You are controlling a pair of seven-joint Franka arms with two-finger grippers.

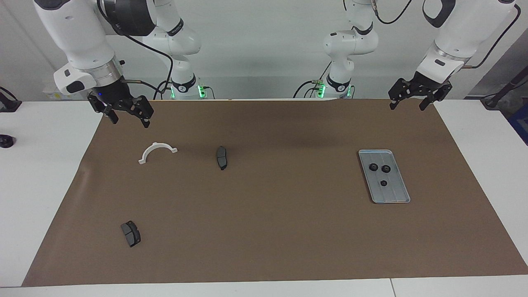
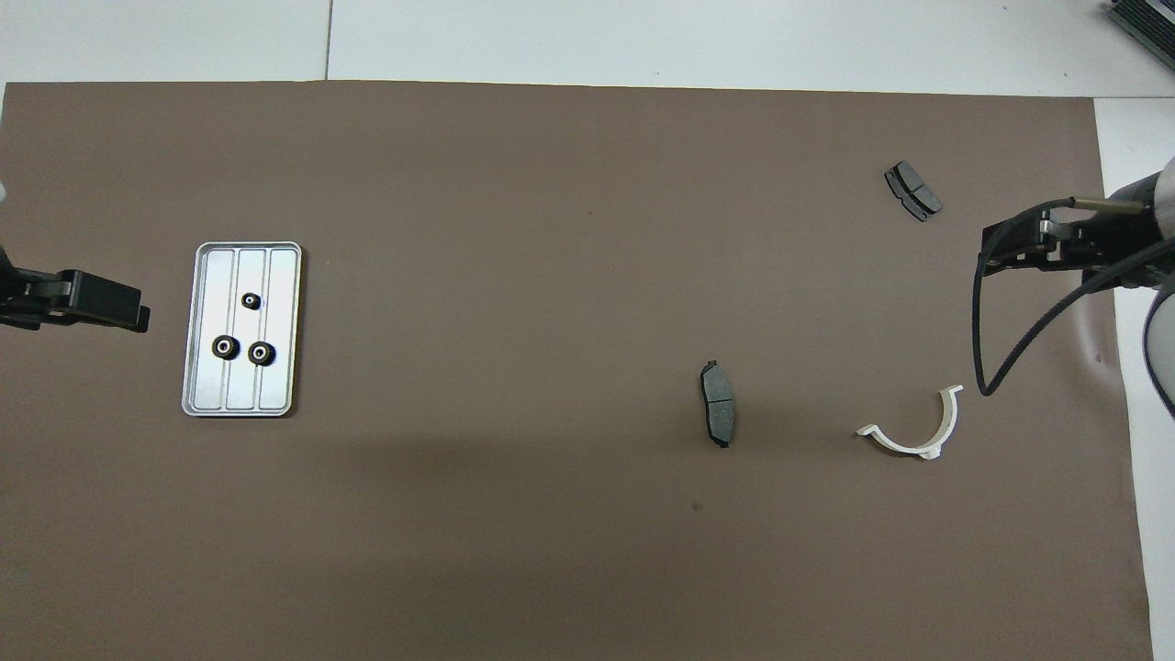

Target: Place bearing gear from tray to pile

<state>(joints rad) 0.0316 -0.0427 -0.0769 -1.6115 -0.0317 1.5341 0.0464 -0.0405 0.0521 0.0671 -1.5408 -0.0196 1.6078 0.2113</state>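
Note:
The silver ridged tray [image 1: 397,194] [image 2: 277,387] lies on the brown mat toward the left arm's end. Three small black bearing gears rest in it: two side by side [image 1: 373,167] [image 1: 386,168] [image 2: 262,352] [image 2: 225,347], and one alone [image 1: 383,183] [image 2: 251,300] farther from the robots. The pile is out of view; the only gears showing are those in the tray. My left gripper [image 1: 407,107] [image 2: 138,318] hangs open and empty, raised over the mat's edge beside the tray. Over the mat's edge at the right arm's end, my right gripper [image 1: 130,121] [image 2: 990,250] is open and empty.
A white half-ring bracket [image 1: 157,151] [image 2: 918,431] lies under the right gripper's side. One dark brake pad [image 1: 222,157] [image 2: 718,402] sits mid-mat. Another brake pad [image 1: 130,233] [image 2: 912,190] lies farther from the robots. White table surrounds the mat.

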